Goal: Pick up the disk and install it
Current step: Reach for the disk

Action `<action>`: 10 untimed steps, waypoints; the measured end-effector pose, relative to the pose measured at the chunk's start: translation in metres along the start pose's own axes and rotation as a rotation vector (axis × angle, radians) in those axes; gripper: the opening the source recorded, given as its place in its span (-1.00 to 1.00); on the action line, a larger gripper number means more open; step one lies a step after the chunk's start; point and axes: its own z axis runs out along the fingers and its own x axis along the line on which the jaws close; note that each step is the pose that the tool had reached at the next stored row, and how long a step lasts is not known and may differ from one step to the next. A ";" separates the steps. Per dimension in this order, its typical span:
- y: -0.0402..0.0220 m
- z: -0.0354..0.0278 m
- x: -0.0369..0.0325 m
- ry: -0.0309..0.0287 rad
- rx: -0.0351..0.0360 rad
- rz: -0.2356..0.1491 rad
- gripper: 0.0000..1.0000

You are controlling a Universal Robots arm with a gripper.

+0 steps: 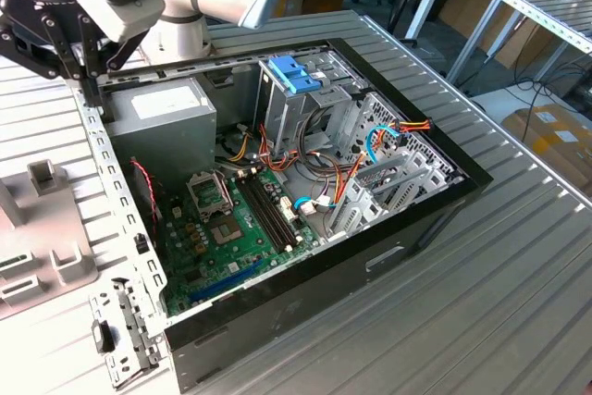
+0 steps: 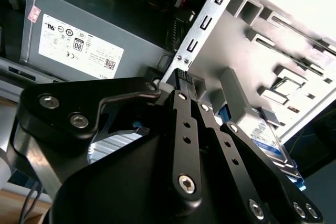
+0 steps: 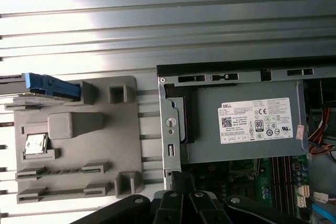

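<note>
The disk (image 3: 47, 84) stands on edge in a slot of the grey fixture (image 3: 79, 140) beside the open computer case (image 1: 435, 210), its blue side rail showing. In the second wrist view the disk (image 2: 269, 139) shows its white label with a blue band, leaning in the fixture (image 2: 294, 51). My gripper (image 1: 91, 90) hangs over the case's rear metal wall, between the fixture and the power supply (image 1: 162, 108). Its black fingers (image 2: 181, 74) are shut with nothing between them. The gripper (image 3: 179, 181) is well over a hand's width from the disk and not touching it.
Inside the case lie the motherboard (image 1: 231, 228), cable bundles and metal drive cages (image 1: 388, 164) with a light-blue latch piece (image 1: 296, 71). The grey fixture (image 1: 28, 228) lies at the exterior view's left on the ribbed metal table (image 1: 481, 302).
</note>
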 end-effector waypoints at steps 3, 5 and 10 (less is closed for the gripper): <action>-0.0001 0.0000 0.0019 0.0000 0.0000 0.000 -0.79; -0.0003 -0.0001 0.0032 -0.0001 0.0000 0.000 -0.79; -0.0006 -0.0002 0.0076 0.0000 0.0000 0.000 -0.79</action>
